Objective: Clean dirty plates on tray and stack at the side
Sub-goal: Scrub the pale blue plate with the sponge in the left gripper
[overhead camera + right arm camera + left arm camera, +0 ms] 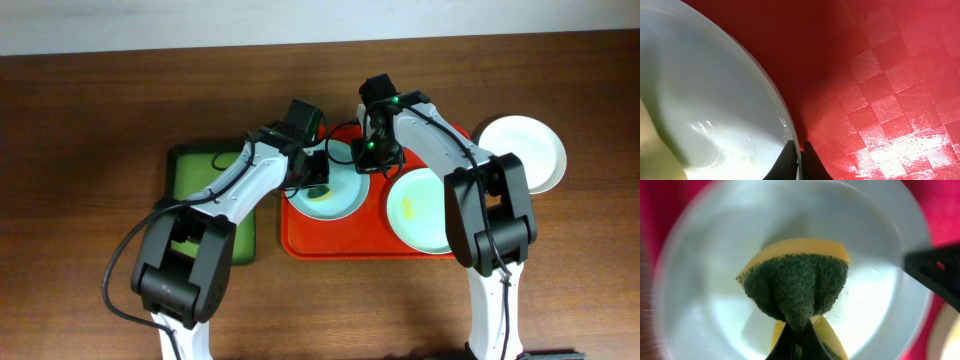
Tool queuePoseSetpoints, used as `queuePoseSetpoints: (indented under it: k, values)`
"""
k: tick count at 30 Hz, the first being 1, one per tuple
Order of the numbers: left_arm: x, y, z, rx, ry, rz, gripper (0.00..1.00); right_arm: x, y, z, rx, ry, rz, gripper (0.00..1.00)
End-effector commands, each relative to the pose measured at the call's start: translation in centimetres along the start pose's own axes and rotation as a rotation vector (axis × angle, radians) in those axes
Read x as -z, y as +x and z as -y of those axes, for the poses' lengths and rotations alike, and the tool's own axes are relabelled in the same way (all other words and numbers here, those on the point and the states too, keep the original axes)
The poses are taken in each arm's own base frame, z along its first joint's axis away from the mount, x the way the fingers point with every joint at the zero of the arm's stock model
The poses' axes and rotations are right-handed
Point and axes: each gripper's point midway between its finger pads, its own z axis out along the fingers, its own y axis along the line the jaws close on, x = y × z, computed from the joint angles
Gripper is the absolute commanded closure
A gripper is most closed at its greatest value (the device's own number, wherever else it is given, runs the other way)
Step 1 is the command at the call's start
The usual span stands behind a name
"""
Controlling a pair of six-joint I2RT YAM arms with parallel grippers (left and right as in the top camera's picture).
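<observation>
1. The left gripper [799,332] is clamped on a sponge [795,285], which it pinches into a fold at the bottom centre of the left wrist view
2. The sponge's dark green scouring face is towards the camera, and its yellow foam shows behind it and below
3. The sponge sits over the well of the pale blue plate [342,203]; whether it presses on the surface cannot be told
4. The right gripper [798,160] is closed thinly on that plate's rim, at the bottom centre of the right wrist view, with the plate curving off to the left
5. From overhead, this grip is at the plate's upper right edge
6. The pale blue plate lies in the left half of the red tray [340,243], at the middle of the overhead frame
7. The pale mint plate [432,228] lies in the tray's right half, just beside the blue one, with a small yellow smear [408,208] on it
8. The creamy white plate [527,150] rests on the table [80,150] off the tray's upper right corner
9. A green tray [190,165] with a dark rim sits just beside the red tray's left edge, partly under the left arm
</observation>
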Motion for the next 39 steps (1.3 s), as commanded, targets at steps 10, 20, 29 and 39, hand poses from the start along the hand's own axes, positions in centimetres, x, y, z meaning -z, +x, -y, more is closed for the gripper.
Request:
queuePoseSetpoints:
  k: [10, 20, 29, 39]
  values:
    - [2.9, -0.5, -8.8, -0.065, -0.593, 0.107, 1.0, -0.6, 0.3, 0.5, -0.015, 0.029, -0.012, 0.95]
    - [-0.1, -1.8, 3.8, -0.01, 0.116, 0.025, 1.0, -0.6, 0.3, 0.5, -0.016, 0.03, -0.011, 0.95]
    - [-0.1, -1.9, -8.1, -0.003, -0.523, 0.092, 1.0, -0.5, 0.2, 1.0, -0.015, 0.06, -0.007, 0.96]
    - [14.7, -6.7, -5.6, 0.118, -0.253, 0.358, 1.0, 11.8, -2.9, 0.4, 0.099, 0.389, 0.243, 0.96]
